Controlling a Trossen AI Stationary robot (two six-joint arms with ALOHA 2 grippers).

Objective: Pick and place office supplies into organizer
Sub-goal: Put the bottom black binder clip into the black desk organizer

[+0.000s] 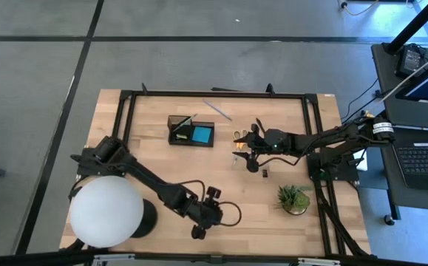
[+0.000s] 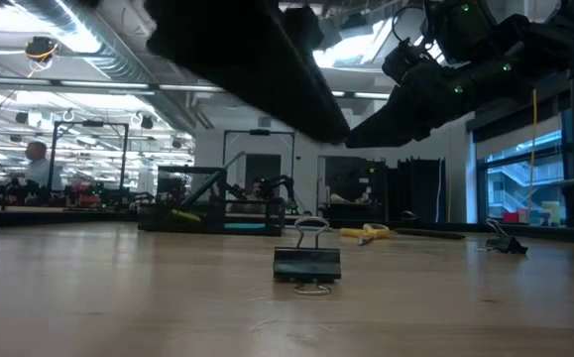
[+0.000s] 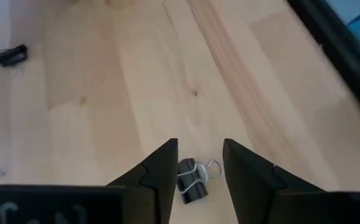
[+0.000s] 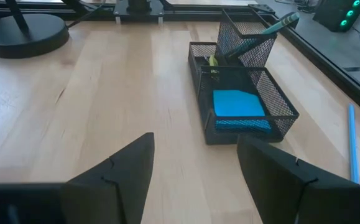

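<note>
The job is partly done. The organizer (image 4: 242,93), a black mesh tray near the far edge of the counter (image 1: 162,170), already holds a blue note pad (image 4: 235,103) in its front compartment and a green pen (image 4: 273,25) leaning in the taller cup behind it; something small and yellowish sits beside the pad, though I cannot tell what it is.

Several supplies are not yet in it: the yellow-handled scissors (image 1: 239,135) just beside the right arm, a pale blue pen (image 1: 218,110) near the far rail, and at least two black binder clips.

The left gripper (image 3: 199,163) hangs low over one binder clip (image 3: 192,180), fingers spread on either side of it and apparently not yet touching. That clip is small, black, with wire loops. The right gripper (image 4: 195,163) hovers, jaws wide and empty, facing the organizer.
</note>
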